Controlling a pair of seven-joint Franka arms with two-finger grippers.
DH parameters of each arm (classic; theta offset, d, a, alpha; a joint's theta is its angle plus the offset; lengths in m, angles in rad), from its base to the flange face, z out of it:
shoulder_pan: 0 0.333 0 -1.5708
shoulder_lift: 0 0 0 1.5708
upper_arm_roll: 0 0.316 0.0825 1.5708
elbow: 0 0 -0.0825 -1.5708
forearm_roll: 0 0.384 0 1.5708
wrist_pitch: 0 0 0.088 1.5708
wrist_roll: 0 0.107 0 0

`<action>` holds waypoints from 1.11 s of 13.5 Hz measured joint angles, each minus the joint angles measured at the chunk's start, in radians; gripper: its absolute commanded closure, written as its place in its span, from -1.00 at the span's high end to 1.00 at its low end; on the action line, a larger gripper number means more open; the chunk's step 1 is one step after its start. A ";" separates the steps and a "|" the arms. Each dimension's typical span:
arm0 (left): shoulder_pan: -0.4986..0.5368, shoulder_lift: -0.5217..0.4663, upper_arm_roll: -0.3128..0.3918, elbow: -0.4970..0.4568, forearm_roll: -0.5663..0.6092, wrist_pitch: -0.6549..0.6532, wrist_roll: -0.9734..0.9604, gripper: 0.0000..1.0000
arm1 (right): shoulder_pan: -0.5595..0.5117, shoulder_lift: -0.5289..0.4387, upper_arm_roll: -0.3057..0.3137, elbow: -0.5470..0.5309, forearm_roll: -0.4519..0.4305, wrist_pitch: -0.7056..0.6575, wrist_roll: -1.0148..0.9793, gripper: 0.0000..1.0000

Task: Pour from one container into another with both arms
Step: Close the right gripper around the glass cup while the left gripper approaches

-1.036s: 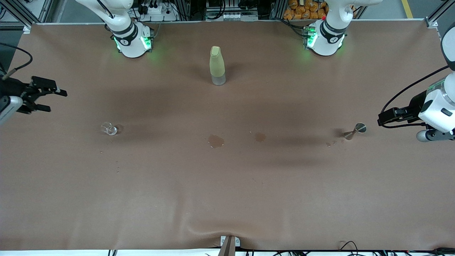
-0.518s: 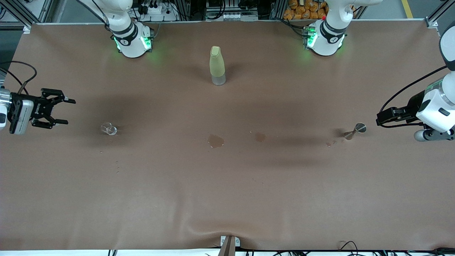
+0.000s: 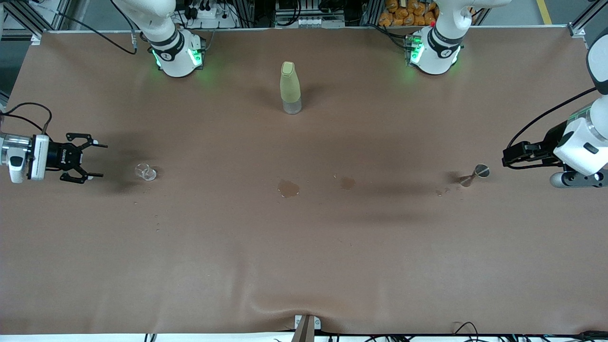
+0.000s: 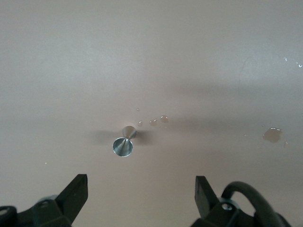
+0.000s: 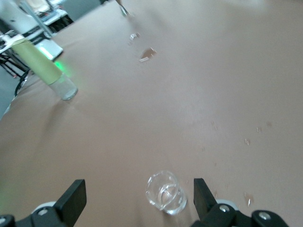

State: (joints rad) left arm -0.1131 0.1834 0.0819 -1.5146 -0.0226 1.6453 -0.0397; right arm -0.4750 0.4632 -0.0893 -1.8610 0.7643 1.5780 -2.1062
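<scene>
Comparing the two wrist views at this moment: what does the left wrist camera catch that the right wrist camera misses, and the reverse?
Only the left wrist view: the open left gripper and the whole metal jigger close up, standing on the table, with small droplets beside it.

Only the right wrist view: the open right gripper, the glass cup standing ahead of its fingers, and the yellow-green bottle upright.

Both: the brown table cover and a brownish puddle. Neither gripper holds anything.

White arms [image 3: 164, 33], green-lit bases
</scene>
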 measured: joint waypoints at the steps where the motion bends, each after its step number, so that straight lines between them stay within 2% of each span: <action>1: 0.000 0.000 0.000 0.000 0.000 -0.003 0.006 1.00 | -0.012 0.027 0.000 0.014 0.017 -0.023 -0.065 1.00; 7: -0.006 0.003 -0.003 0.000 0.000 -0.010 0.050 1.00 | -0.088 0.250 0.000 0.147 0.090 -0.125 -0.380 1.00; 10: 0.017 0.006 0.006 -0.001 -0.060 -0.011 0.316 1.00 | -0.114 0.351 0.001 0.214 0.130 -0.178 -0.420 1.00; 15: 0.166 0.059 0.013 -0.012 -0.281 -0.016 0.842 1.00 | -0.112 0.443 0.028 0.231 0.177 -0.189 -0.476 1.00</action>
State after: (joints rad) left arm 0.0532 0.2429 0.0946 -1.5261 -0.3038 1.6297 0.8024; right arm -0.5870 0.9063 -0.0608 -1.6296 0.9414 1.3888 -2.5820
